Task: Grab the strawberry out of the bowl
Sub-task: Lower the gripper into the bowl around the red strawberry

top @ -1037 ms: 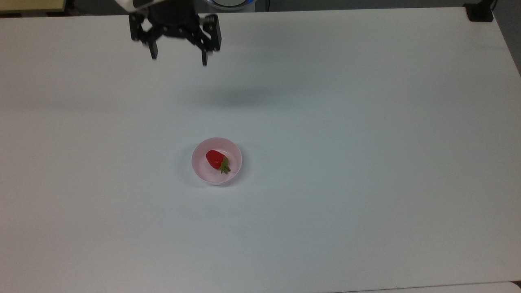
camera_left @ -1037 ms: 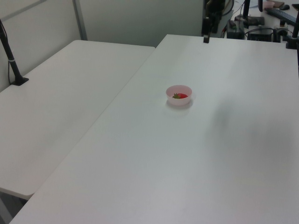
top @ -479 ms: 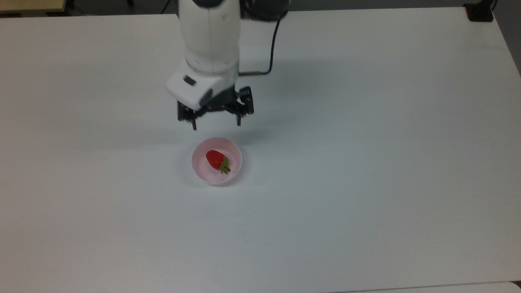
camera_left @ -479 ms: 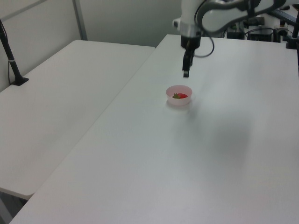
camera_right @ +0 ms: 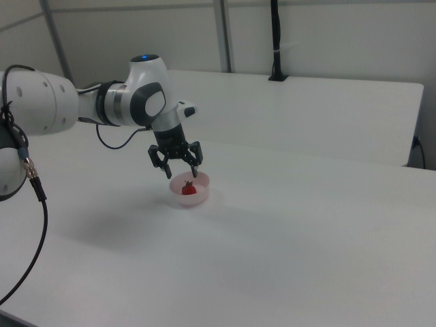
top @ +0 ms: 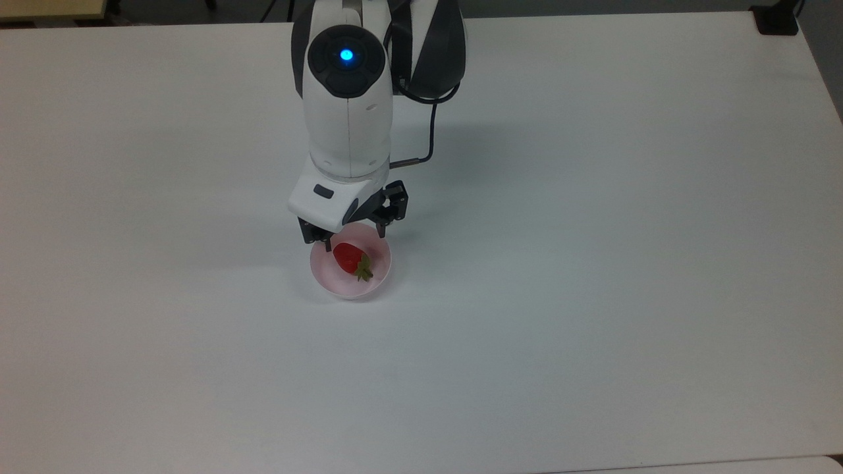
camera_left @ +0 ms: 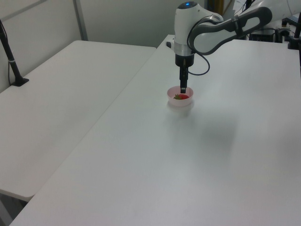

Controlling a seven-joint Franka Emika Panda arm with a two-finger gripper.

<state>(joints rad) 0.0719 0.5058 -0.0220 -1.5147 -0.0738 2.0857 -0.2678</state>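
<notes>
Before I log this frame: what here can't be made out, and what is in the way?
- Top view: the far rim of the small pale pink plastic bowl is covered by the open black two-finger gripper and its white wrist.
- Left view: the small glossy red strawberry sits low behind the bowl wall; its shape is too small to read.
- Right view: the gripper's height above the strawberry cannot be judged.

The arm [top: 349, 105] is glossy white with dark grey bands at its joints. A round dark cap [top: 346, 60] on one joint carries a small blue light at its centre. A thin black cable [top: 429, 125] loops off the shell at about 3 o'clock in the top view. The gripper [top: 353, 241] is black, with two slim black fingers [camera_right: 167, 172] below a white housing.
</notes>
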